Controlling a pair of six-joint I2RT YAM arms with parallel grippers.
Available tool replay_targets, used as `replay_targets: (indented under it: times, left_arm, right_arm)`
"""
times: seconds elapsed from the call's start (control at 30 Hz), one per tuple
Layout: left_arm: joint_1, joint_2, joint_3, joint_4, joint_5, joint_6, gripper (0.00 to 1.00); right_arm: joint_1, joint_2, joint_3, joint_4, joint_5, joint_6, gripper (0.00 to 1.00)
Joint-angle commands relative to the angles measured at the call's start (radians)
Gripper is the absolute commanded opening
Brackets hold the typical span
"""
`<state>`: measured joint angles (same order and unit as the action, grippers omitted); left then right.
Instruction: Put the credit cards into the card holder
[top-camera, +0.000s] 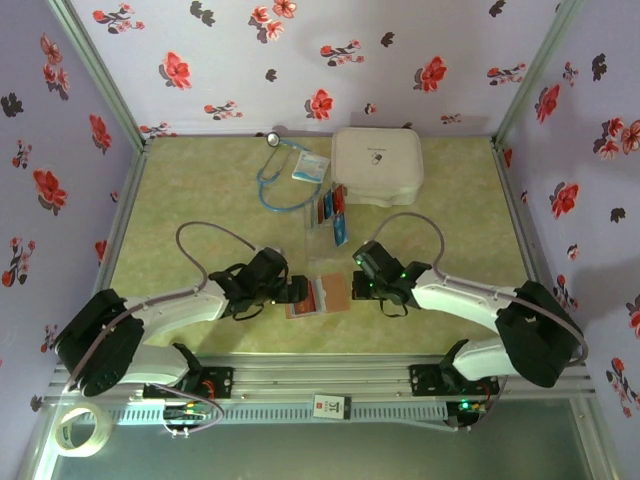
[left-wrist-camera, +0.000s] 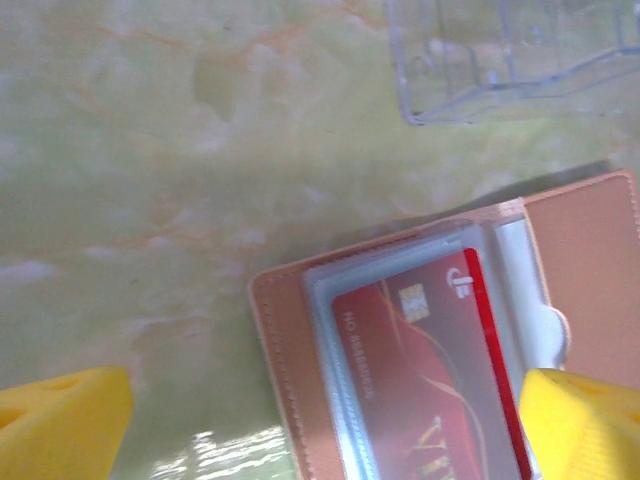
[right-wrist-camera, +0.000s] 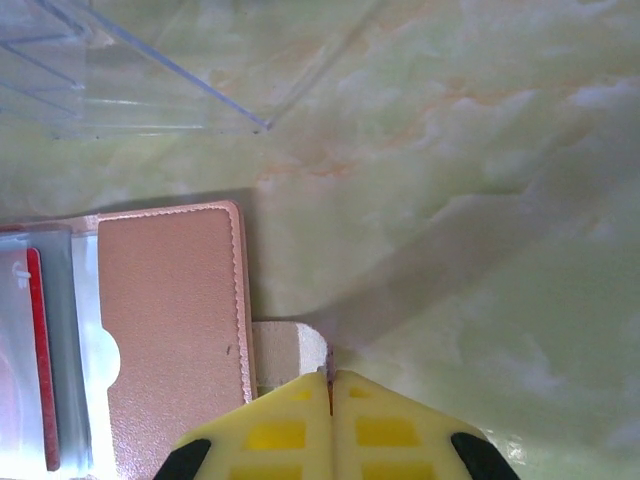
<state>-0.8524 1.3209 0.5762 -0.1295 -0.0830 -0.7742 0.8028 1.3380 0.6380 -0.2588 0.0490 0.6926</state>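
While the card holder (top-camera: 322, 294) lies open on the green marbled table (top-camera: 200, 190) between the two arms, the left gripper (top-camera: 296, 292) hangs over its left half with its yellow fingers (left-wrist-camera: 60, 425) spread wide. One red credit card (left-wrist-camera: 425, 385) sits in the holder's clear sleeve. Further blue and red cards (top-camera: 330, 205) stand in the clear tray (top-camera: 318, 232) just behind. The right gripper (right-wrist-camera: 330, 385) has its fingertips pressed together at the holder's small closure tab (right-wrist-camera: 288, 352); whether they pinch it cannot be told.
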Motion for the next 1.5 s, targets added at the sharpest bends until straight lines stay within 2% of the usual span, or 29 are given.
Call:
replay_targets:
  times: [0.0, 0.4, 0.67, 0.93, 1.17, 1.3, 1.47]
  left_arm:
    - [0.007, 0.030, -0.024, 0.113, 0.085, 0.021, 1.00]
    - [0.000, 0.126, -0.026, 0.224, 0.146, -0.006, 1.00]
    - [-0.005, 0.136, -0.006, 0.227, 0.156, -0.001, 1.00]
    - [-0.005, 0.036, 0.012, 0.162, 0.144, 0.009, 1.00]
    - [-0.021, -0.055, 0.036, 0.177, 0.149, -0.003, 1.00]
    - [-0.057, -0.022, 0.086, 0.197, 0.152, -0.009, 1.00]
    - [-0.099, 0.066, 0.113, 0.311, 0.151, -0.066, 1.00]
  right_arm:
    - [-0.007, -0.022, -0.024, -0.001, 0.009, 0.034, 0.00]
    - [-0.007, -0.028, -0.049, 0.036, -0.019, 0.058, 0.00]
    - [-0.007, -0.015, -0.061, 0.073, -0.040, 0.076, 0.00]
    - [-0.007, -0.003, -0.060, 0.093, -0.046, 0.081, 0.00]
    - [-0.007, 0.019, -0.052, 0.109, -0.054, 0.084, 0.00]
    - [-0.007, 0.031, -0.049, 0.122, -0.061, 0.085, 0.00]
    - [-0.008, 0.035, -0.051, 0.133, -0.064, 0.091, 0.00]
